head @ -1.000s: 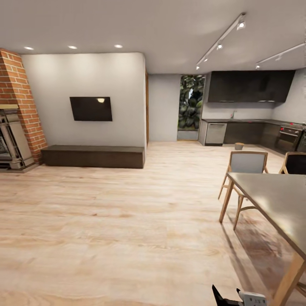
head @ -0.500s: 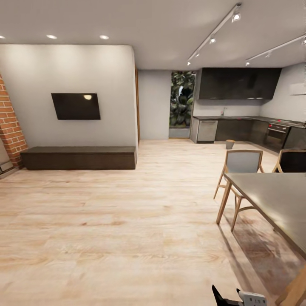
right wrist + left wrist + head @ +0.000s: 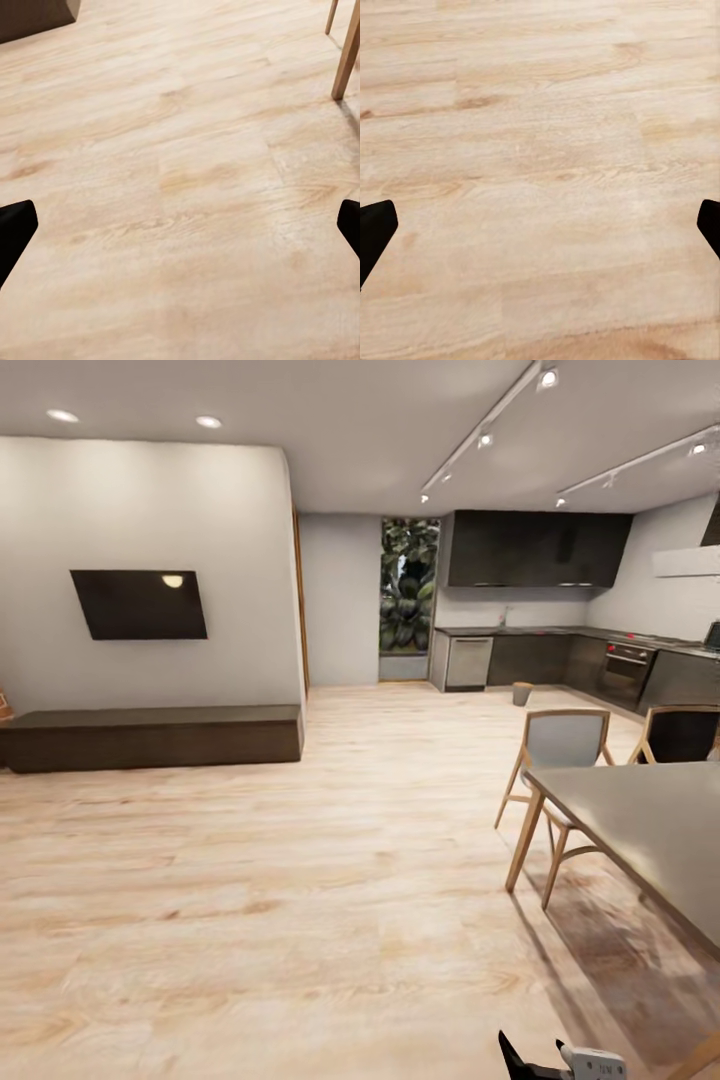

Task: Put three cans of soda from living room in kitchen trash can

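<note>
The tash can (image 3: 522,693) is a small pale round bin standing far off on the kitchen floor, in front of the dark cabinets (image 3: 530,658). The soda cans are out of view. My left gripper (image 3: 540,232) is open over bare wood planks, its black fingertips (image 3: 375,229) at the picture's two sides with nothing between them. My right gripper (image 3: 180,232) is open the same way above the floor, with a table leg (image 3: 346,52) ahead of it. Part of my right arm (image 3: 575,1062) shows at the head view's lower edge.
A grey dining table (image 3: 650,830) with two wooden chairs (image 3: 560,755) stands close on the right. A long dark low bench (image 3: 150,737) runs under the wall TV (image 3: 138,604) on the left. Open plank floor (image 3: 330,840) stretches between them toward the kitchen.
The camera has swung to the right: the brick fireplace has slid out at the left, and the TV wall, bench and kitchen have shifted left. The grippers hold the same pose.
</note>
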`<state>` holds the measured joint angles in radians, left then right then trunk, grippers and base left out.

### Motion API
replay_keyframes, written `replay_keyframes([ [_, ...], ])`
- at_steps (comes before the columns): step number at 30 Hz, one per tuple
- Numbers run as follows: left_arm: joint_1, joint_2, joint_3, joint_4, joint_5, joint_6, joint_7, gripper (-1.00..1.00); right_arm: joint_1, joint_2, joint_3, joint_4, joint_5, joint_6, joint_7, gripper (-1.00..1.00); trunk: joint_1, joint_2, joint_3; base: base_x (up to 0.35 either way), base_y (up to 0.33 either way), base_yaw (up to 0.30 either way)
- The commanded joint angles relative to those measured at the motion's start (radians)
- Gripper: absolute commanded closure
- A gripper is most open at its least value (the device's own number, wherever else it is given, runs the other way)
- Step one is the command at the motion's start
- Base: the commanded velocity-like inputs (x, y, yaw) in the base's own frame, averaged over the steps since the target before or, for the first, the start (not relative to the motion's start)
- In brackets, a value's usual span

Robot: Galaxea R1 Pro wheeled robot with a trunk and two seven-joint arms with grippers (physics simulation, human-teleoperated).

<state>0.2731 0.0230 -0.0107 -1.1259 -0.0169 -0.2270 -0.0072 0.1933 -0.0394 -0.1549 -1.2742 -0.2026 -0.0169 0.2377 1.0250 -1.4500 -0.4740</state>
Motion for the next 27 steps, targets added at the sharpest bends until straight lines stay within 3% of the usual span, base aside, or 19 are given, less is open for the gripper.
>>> replay_keyframes([
  [1, 0.000, 0.000, 0.000, 0.000, 0.000, 0.000, 0.000, -1.00, 0.000, 0.000, 0.000, 0.000, 0.000, 0.000, 0.000, -1.00, 0.000, 0.000, -0.001, 0.315, 0.172, -0.147],
  [27, 0.000, 0.001, 0.000, 0.000, 0.000, 0.000, -0.001, -1.00, 0.000, 0.001, 0.000, 0.001, 0.003, -0.003, 0.000, -1.00, 0.000, 0.000, -0.034, 0.307, 0.185, -0.147],
])
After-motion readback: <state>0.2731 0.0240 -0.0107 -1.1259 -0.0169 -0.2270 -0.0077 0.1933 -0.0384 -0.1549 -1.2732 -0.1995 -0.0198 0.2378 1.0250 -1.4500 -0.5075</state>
